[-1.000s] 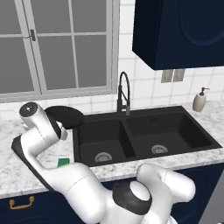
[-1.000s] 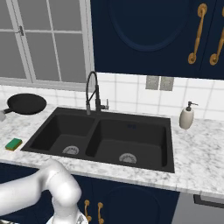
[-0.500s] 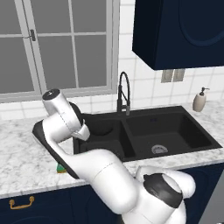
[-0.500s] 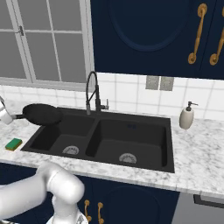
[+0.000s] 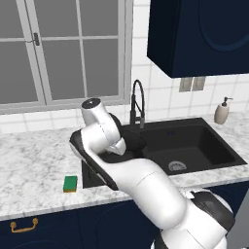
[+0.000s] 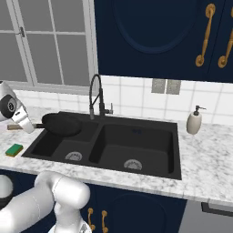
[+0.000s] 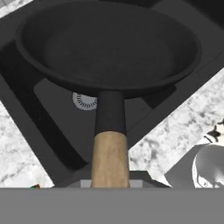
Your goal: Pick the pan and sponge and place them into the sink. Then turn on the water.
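Note:
The black pan hangs level over the left basin of the black sink, its wooden handle pointing left. My gripper is shut on that handle, left of the basin. From the hand camera the pan hovers above the basin's drain. In the left base view the pan sits just past my wrist, over the sink. The green sponge lies on the marble counter left of the sink, also seen at the sponge. The arched black faucet stands behind the divider; no water runs.
A beige soap dispenser stands on the counter right of the sink. The faucet rises close behind the pan. A window fills the wall at the left, and dark blue cabinets hang above the right side.
My arm has swung right, carrying the pan from the counter at the left to above the sink's left basin. The sponge has stayed put.

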Robot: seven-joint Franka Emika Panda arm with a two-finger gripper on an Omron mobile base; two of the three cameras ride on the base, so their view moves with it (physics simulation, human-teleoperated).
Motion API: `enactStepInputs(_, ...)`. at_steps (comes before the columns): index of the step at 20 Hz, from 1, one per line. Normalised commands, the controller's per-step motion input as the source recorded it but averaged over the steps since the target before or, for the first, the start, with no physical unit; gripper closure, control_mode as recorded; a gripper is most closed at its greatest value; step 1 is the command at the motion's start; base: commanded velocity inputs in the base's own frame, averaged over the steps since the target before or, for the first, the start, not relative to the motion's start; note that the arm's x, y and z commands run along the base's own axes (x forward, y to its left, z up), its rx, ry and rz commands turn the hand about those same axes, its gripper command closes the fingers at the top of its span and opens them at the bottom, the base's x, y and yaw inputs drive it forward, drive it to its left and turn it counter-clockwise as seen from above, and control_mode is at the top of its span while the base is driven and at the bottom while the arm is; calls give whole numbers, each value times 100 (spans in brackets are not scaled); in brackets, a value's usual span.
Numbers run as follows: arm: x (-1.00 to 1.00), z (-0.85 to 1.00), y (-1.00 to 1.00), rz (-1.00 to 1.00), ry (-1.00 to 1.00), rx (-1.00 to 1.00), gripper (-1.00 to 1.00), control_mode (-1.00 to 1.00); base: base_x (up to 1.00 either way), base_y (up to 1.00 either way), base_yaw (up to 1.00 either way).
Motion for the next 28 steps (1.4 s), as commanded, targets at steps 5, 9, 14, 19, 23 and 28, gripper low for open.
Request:
enactStepInputs(5, 51, -46, -43, 18, 21, 1, 100, -100, 0, 0, 0)
enactStepInputs(9, 45, -47, -37, 14, 20, 0, 100, -100, 0, 0, 0)
enactStepInputs(14, 45, -48, -12, 3, 10, 0, 100, -100, 0, 0, 0)
enactStepInputs(19, 29, -16, 19, 0, -7, 0, 100, -100, 0, 0, 0)
enactStepInputs(23, 5, 0, 5, 0, -20, 0, 100, -100, 0, 0, 0)
enactStepInputs(28, 0, -25, 0, 0, -9, 4, 100, -100, 0, 0, 0)
